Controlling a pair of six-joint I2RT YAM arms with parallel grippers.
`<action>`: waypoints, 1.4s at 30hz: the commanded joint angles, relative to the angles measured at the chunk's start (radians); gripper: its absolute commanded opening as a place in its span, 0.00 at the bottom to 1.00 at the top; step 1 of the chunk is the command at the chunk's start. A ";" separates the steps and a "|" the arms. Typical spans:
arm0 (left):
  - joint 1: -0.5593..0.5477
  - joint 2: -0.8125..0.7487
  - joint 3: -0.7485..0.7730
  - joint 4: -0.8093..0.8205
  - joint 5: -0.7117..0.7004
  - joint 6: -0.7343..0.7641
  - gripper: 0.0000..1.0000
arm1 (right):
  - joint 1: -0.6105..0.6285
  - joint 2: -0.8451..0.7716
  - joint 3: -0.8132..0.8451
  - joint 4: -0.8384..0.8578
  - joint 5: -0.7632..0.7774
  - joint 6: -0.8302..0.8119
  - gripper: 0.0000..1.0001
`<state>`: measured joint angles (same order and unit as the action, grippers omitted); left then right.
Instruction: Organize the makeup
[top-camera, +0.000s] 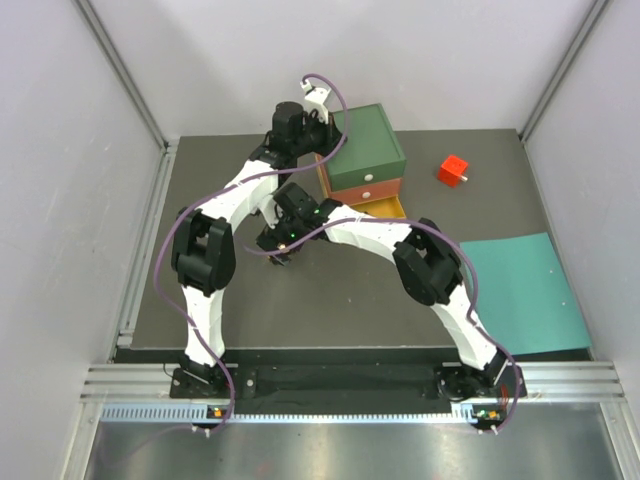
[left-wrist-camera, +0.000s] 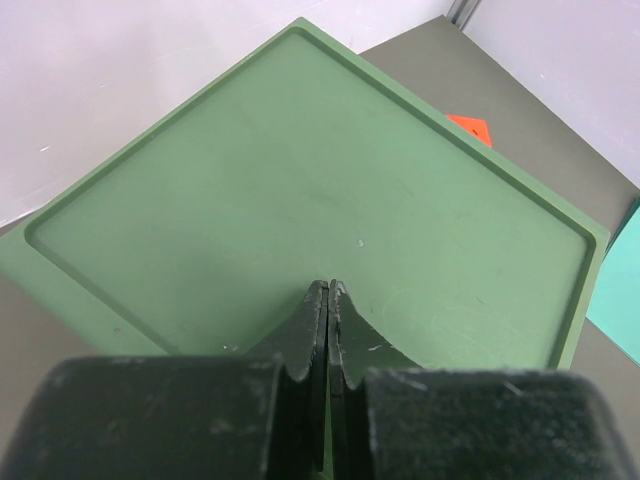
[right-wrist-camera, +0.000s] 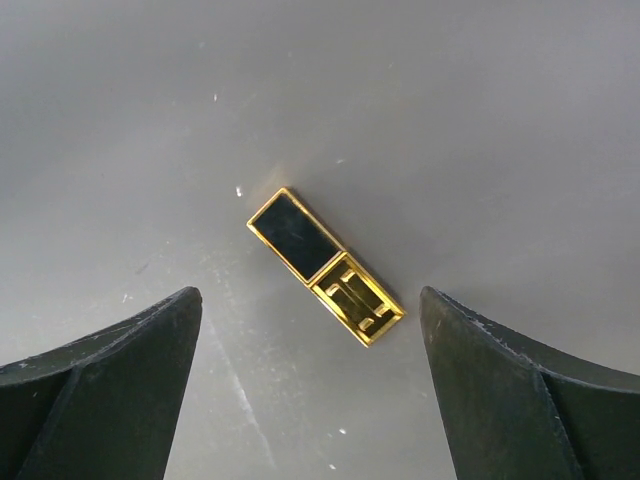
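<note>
The right gripper (right-wrist-camera: 310, 292) hangs with jaws spread wide on both sides of a gold-black case (right-wrist-camera: 325, 265), lying flat on the surface (right-wrist-camera: 450, 120) from 10 to 4 o'clock, probably to take it, while the left gripper (left-wrist-camera: 328, 292), jaws pressed together and empty, hovers above the drawer box (left-wrist-camera: 300, 180).

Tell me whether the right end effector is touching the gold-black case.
Apart. The right wrist view shows the gold-black case lying between the right end effector's open fingers, bare mat on both sides.
</note>
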<state>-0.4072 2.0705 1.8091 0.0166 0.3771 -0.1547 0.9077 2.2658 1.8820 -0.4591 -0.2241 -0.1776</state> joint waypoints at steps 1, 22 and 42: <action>0.030 0.106 -0.097 -0.365 -0.072 0.024 0.00 | 0.007 0.020 0.013 0.011 -0.044 0.027 0.89; 0.031 0.085 -0.119 -0.354 -0.061 0.017 0.00 | -0.006 0.040 -0.047 -0.112 -0.017 0.050 0.09; 0.030 0.092 -0.120 -0.342 -0.052 0.004 0.00 | -0.006 -0.353 -0.262 -0.119 0.279 -0.124 0.03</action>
<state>-0.4053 2.0586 1.7847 0.0387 0.3775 -0.1619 0.9020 2.0293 1.6276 -0.5701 -0.0532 -0.2264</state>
